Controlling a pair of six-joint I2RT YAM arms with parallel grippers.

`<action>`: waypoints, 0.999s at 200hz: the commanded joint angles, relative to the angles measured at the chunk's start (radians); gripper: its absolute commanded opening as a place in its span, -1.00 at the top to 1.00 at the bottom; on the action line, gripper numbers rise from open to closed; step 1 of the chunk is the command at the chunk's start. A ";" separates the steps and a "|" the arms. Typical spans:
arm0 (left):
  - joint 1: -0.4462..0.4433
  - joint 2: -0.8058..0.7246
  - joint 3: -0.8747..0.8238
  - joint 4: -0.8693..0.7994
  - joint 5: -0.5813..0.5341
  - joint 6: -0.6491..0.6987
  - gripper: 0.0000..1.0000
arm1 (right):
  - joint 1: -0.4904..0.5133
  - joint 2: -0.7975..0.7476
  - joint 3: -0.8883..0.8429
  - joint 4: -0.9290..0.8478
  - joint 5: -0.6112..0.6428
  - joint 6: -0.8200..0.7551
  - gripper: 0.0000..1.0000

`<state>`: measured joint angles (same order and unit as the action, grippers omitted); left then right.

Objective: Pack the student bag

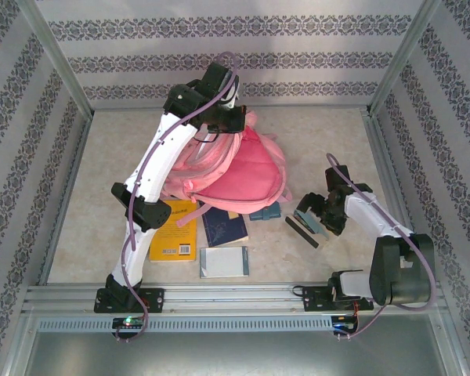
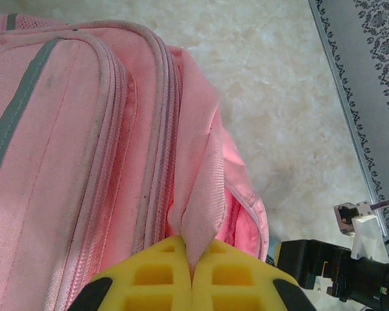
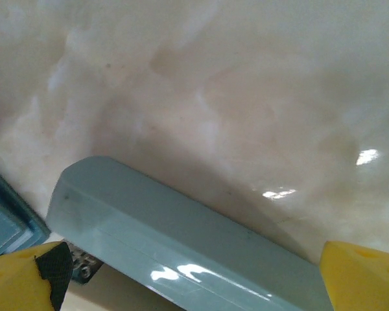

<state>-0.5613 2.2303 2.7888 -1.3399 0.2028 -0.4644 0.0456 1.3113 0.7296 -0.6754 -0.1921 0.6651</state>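
Left end effector (image 2: 191, 262), at the bottom of the left wrist view, is clenched on a fold of the large pink fabric backpack (image 2: 84, 162). Its yellow fingers (image 2: 149, 275) are pressed together with the cloth pinched between them. In the top view the backpack lies in the upper middle of the frame on the pale marbled bench (image 1: 337, 149).

Right end effector (image 3: 191, 265) is released, its jaws spread to the bottom corners of the right wrist view, astride a glossy pale blue-grey box (image 3: 181, 240). Whether they touch the box I cannot tell.

Below the backpack in the top view lie a yellow book (image 1: 176, 231), a dark blue book (image 1: 223, 225) and a pale grey booklet (image 1: 225, 262).
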 commanded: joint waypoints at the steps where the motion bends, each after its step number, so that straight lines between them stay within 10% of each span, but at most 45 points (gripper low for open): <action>1: 0.010 -0.021 0.040 -0.021 -0.009 0.013 1.00 | -0.002 -0.051 -0.040 0.051 -0.099 0.043 -0.95; 52: 0.014 -0.024 0.041 -0.018 -0.006 0.018 1.00 | 0.041 -0.152 -0.158 0.082 -0.195 0.128 -0.95; 200: 0.014 -0.042 0.041 -0.051 -0.007 0.021 1.00 | 0.503 0.023 -0.077 -0.060 0.242 0.104 -0.86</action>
<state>-0.5606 2.2303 2.7888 -1.3586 0.2062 -0.4534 0.5159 1.3437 0.6399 -0.7132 -0.0399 0.7792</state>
